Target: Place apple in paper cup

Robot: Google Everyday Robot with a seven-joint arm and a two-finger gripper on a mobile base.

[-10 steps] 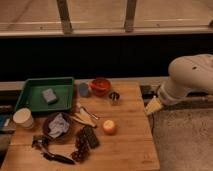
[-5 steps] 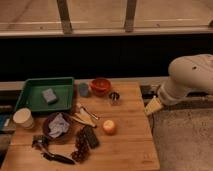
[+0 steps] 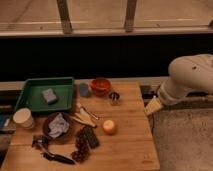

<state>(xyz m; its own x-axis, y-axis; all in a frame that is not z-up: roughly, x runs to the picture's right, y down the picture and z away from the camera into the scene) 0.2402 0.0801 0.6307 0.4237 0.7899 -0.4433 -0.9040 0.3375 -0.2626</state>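
Observation:
The apple (image 3: 109, 127), small, round and yellow-orange, lies on the wooden table (image 3: 125, 145) right of centre. The paper cup (image 3: 23, 119), short and cream-white, stands upright at the table's left edge, below the green tray. My arm (image 3: 190, 77) comes in from the right. My gripper (image 3: 152, 107) hangs just past the table's right edge, well right of the apple and far from the cup. It holds nothing that I can see.
A green tray (image 3: 35, 100) with a grey-blue sponge (image 3: 49, 95) sits at the back left. A small grey-blue cup (image 3: 83, 89), a red-orange bowl (image 3: 101, 85) and a small dark metal cup (image 3: 114, 96) stand at the back. A dark bowl with a cloth (image 3: 56, 125), utensils and dark items lie front left.

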